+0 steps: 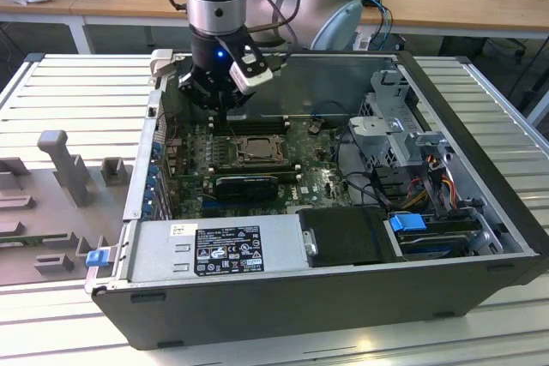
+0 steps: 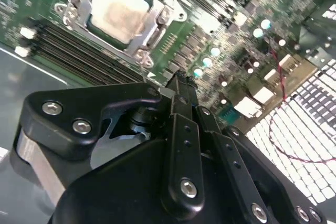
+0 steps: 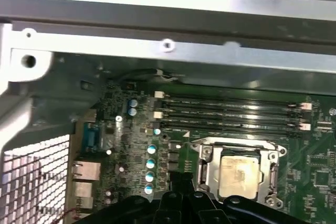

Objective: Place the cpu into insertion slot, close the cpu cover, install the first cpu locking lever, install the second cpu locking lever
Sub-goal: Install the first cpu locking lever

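The cpu (image 2: 119,13) is seated in the insertion slot (image 3: 209,167). The hand (image 2: 181,85) is held above the board beside it, fingers pressed together, nothing gripped.

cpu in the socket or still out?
In. Both wrist views show the cpu lying flat inside the socket, with the metal cover framing it.

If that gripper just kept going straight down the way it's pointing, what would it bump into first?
Probably the green circuit board beside the insertion slot, where the cpu already sits. The gripper points just off the socket's corner, though depth is hard to judge.
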Controlling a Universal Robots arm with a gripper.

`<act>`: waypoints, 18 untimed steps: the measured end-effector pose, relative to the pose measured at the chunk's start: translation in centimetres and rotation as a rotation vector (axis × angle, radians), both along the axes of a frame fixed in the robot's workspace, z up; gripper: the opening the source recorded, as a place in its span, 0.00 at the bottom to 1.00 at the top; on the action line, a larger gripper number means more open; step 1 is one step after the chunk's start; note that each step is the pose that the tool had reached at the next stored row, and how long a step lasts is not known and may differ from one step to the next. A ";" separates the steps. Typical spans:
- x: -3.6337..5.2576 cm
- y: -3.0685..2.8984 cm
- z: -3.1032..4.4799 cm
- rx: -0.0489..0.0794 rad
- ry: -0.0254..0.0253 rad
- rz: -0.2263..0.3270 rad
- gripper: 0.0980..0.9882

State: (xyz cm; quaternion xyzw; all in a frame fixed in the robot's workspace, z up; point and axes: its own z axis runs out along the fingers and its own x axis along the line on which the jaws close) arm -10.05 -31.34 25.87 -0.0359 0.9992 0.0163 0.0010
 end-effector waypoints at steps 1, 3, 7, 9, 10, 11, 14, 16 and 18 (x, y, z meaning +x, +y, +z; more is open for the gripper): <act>-0.19 0.02 -0.03 0.000 -0.0001 0.000 0.01; -0.62 0.23 -0.11 0.000 -0.0018 0.000 0.01; -0.72 1.27 -0.27 0.000 -0.0023 0.000 0.01; -0.81 1.94 -0.39 0.000 -0.0027 0.000 0.01; -0.82 2.28 -0.45 0.000 -0.0027 0.000 0.01; -0.81 2.48 -0.49 0.000 -0.0026 0.000 0.01; -0.65 2.50 -0.50 0.000 -0.0027 -0.001 0.01; -0.64 2.50 -0.50 0.000 -0.0026 -0.001 0.01; -0.60 2.50 -0.52 0.000 -0.0027 -0.001 0.01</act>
